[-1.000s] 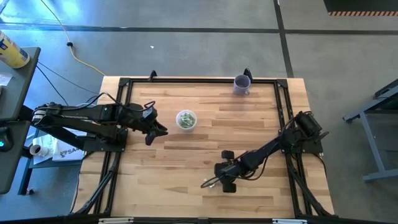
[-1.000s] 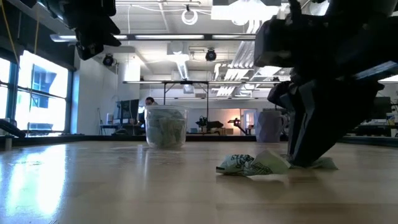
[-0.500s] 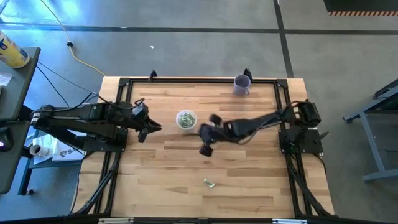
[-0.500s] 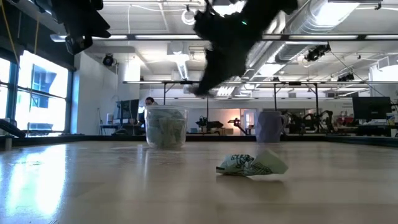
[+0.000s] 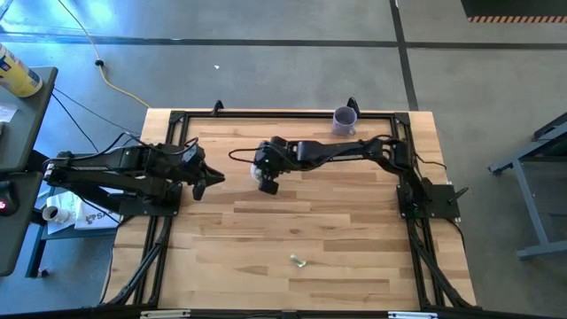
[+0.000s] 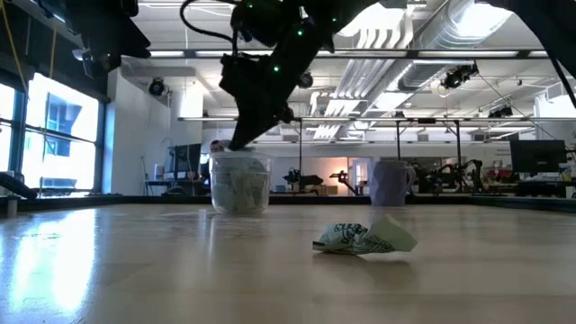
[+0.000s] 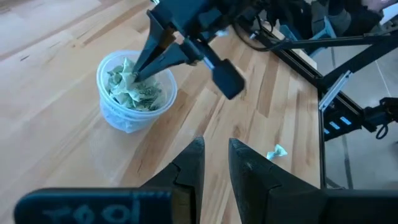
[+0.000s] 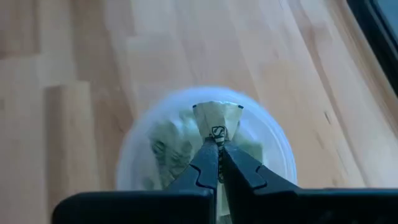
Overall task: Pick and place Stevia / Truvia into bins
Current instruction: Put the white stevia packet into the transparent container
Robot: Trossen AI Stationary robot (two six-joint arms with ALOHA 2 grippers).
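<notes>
Green-and-white Stevia packets (image 7: 132,91) fill a translucent whitish cup (image 7: 122,116); a purple mug (image 5: 345,120) stands at one o'clock on the pale wooden table (image 5: 354,239), between black arms.

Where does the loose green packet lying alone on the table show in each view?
High view: loose packet, near the front edge.
Low view, foreground, right of the cup.
Left wrist view, small, beyond the cup.
Right wrist view: not in it.
Shared landmark: the cup.
</notes>
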